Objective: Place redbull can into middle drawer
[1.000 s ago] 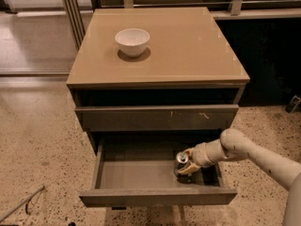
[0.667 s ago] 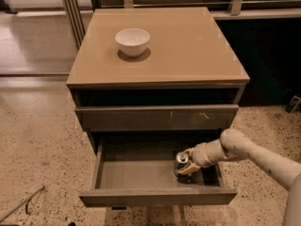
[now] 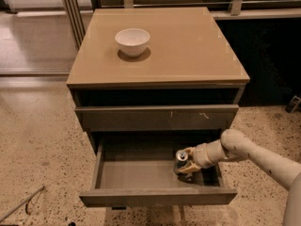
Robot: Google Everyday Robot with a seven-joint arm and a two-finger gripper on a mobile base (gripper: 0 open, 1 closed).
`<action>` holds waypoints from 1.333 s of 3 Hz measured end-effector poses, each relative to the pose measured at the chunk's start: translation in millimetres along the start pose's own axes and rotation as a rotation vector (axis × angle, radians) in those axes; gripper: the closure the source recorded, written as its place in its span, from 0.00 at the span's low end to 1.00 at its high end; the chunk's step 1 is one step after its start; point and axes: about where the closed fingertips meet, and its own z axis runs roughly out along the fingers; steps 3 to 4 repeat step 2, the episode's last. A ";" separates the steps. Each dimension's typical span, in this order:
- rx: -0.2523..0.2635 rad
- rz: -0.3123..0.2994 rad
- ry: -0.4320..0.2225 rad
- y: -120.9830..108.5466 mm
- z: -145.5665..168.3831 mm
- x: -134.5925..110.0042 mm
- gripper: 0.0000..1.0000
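The middle drawer (image 3: 136, 175) is pulled open below the cabinet top, with a flat grey-brown inside. The redbull can (image 3: 181, 161) stands upright at the right side of the drawer's floor; its silver top shows. My gripper (image 3: 186, 163) reaches in from the right on the white arm and is opening around the can, inside the drawer.
A white bowl (image 3: 132, 41) sits on the tan cabinet top (image 3: 188, 46). The drawer front above (image 3: 157, 117), with small pale scratches, is closed. Speckled floor lies all around, with a thin rod (image 3: 21, 202) at lower left. A dark wall stands to the right.
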 end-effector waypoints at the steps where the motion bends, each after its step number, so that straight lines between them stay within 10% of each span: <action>1: 0.000 0.000 0.000 0.0 0.1 0.0 0.00; 4: 0.000 0.000 0.000 0.0 0.1 0.0 0.00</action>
